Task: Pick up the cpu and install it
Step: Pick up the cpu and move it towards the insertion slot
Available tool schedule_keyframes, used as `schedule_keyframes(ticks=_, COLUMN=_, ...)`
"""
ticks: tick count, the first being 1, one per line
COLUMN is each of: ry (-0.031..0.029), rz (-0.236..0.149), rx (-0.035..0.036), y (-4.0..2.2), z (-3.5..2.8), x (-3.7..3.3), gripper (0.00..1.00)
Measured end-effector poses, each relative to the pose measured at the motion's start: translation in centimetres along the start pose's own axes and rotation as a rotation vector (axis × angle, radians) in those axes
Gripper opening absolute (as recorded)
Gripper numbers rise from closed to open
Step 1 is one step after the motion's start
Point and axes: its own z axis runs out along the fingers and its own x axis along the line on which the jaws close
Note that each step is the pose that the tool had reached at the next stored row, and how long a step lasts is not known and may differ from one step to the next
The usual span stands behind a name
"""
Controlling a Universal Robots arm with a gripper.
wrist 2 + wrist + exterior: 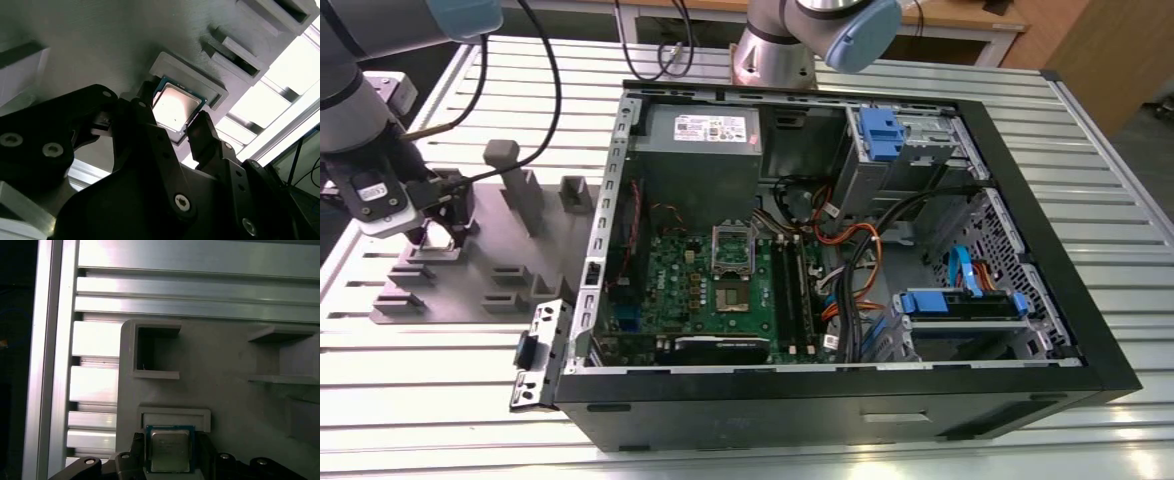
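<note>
Exterior view: black pincer low at grey plastic holder plate, exterior view's left of green motherboard; second wrist view: small silvery square cpu clasped edgewise at its recess; first wrist view: cpu likewise, install outstanding.

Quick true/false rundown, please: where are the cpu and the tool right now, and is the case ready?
1. The cpu is at the grey holder tray. True.
2. The tool is inside the computer case. False: it is over the tray, on the exterior view's left of the case.
3. The case is open, with the green motherboard showing. True.
4. The cpu is in the motherboard's socket. False: it is at the tray, by the tool.
</note>
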Motion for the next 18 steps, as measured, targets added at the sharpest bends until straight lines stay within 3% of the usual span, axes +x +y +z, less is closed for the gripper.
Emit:
schedule_keyframes(ticks=10, ry=-0.0021, rz=0.0, rx=0.0002, y=0.01, z=-0.01, x=0.32, gripper=0.54)
schedule_keyframes(ticks=12, ry=-0.0055, rz=0.0, rx=0.0002, y=0.01, z=0.0, x=0.35, gripper=0.54)
schedule_keyframes(ticks=16, ry=-0.0177, rz=-0.001, rx=0.0006, y=0.01, z=0.01, x=0.44, gripper=0.54)
schedule_keyframes(ticks=18, ry=-0.0179, rz=-0.001, rx=0.0006, y=0.02, z=0.01, x=0.58, gripper=0.54)
